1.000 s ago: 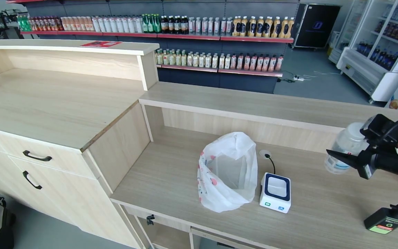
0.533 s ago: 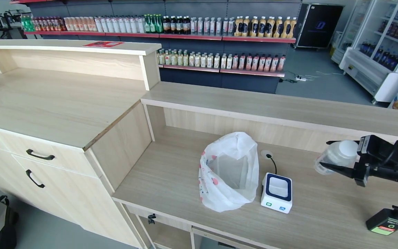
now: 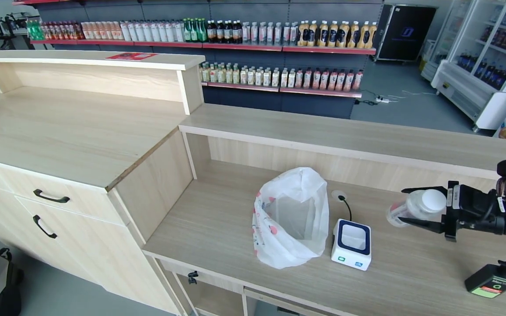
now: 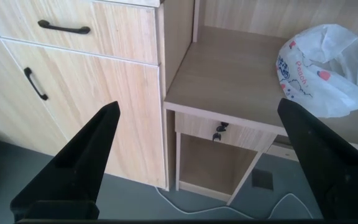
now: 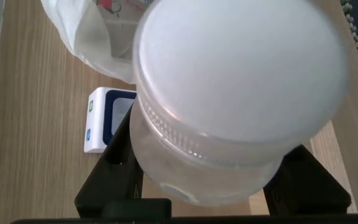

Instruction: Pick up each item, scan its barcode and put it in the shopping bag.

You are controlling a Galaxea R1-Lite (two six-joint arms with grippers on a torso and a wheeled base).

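Note:
My right gripper (image 3: 415, 206) is shut on a clear plastic jar with a white lid (image 3: 415, 205), held tilted on its side in the air above the counter, right of the scanner. The jar (image 5: 229, 106) looms close in the right wrist view, lid toward the camera. Below it on the counter sits the white scanner (image 3: 351, 244) with its dark-framed window, also seen as the scanner (image 5: 107, 120). The white shopping bag (image 3: 290, 218) stands open just left of the scanner; the bag (image 4: 321, 68) also appears in the left wrist view. My left gripper (image 4: 197, 162) hangs open beside the counter, over the floor.
A dark bottle with a green label (image 3: 491, 278) lies on the counter at the front right. A raised ledge (image 3: 345, 136) runs behind the work surface. A taller counter with drawers (image 3: 59, 145) stands to the left. Drink shelves line the back wall.
My right gripper has carried the jar leftward and lower, toward the scanner, tipping it from nearly upright onto its side. The head camera shifted slightly early on.

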